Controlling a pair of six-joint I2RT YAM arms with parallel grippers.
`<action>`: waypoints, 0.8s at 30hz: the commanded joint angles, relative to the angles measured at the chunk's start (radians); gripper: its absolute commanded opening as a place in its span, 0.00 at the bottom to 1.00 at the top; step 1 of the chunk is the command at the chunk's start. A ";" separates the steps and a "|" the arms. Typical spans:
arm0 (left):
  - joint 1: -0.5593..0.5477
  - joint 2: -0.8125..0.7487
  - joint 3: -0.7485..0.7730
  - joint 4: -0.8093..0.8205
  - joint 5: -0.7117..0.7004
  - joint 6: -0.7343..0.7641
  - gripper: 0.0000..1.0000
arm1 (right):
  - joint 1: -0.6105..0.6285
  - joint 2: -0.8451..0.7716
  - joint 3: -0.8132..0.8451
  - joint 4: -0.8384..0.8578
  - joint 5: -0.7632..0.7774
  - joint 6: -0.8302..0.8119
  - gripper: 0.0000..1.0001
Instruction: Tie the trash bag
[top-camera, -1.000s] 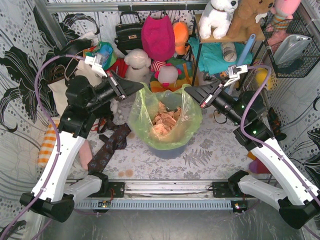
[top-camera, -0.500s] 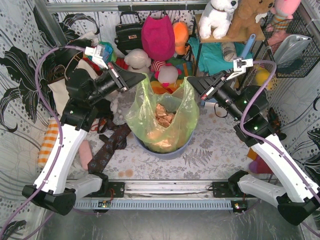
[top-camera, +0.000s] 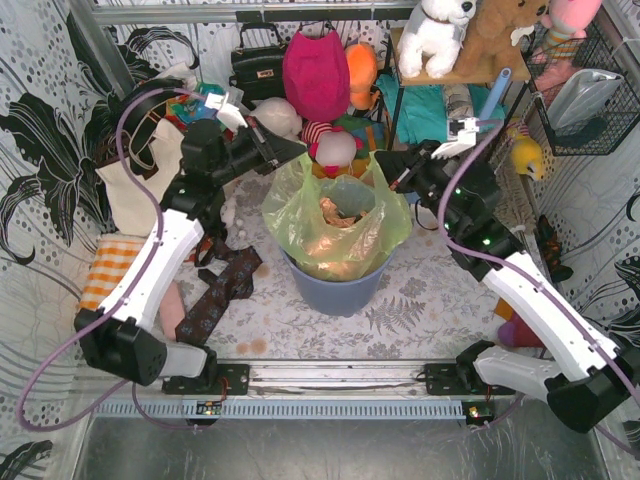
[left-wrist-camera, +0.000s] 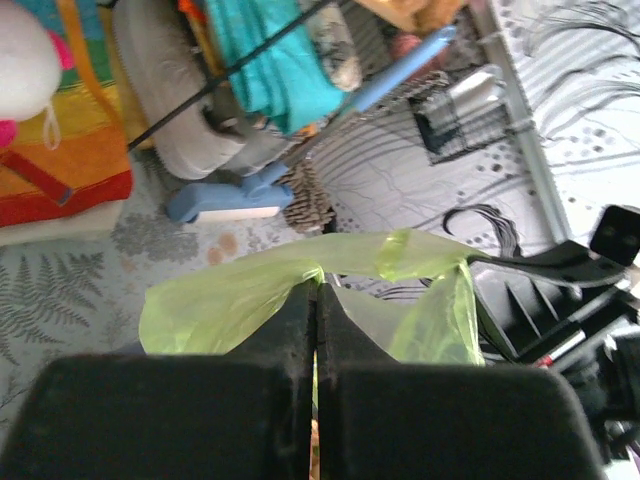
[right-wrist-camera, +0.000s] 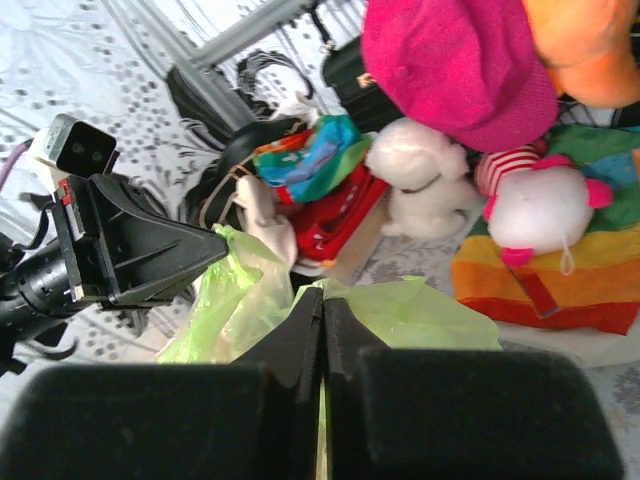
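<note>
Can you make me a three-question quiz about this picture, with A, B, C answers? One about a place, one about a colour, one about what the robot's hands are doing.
1. Where does the bottom of the thin see-through lime-green plastic trash bag sit?
A) in the round blue-grey bin
B) on a wire shelf
C) in a handbag

2. What colour is the crumpled paper inside the bag?
A) blue
B) white
C) orange-brown

3. What are the left gripper and right gripper doing?
A) hanging wide open
B) pinching the bag's rim
C) lying on the table

1 A: the bin's rim shows below the bag.
2 C: it shows through the plastic.
3 B: each wrist view shows green plastic between closed fingers.
</note>
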 joint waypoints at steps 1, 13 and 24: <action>0.005 0.083 0.048 0.045 -0.049 0.032 0.00 | -0.006 0.065 -0.004 0.068 0.091 -0.078 0.00; 0.013 0.219 0.148 0.140 -0.096 -0.047 0.00 | -0.022 0.223 0.093 0.175 0.060 -0.092 0.00; 0.011 0.118 0.143 0.414 0.089 -0.190 0.00 | -0.022 0.139 0.113 0.221 -0.108 -0.038 0.00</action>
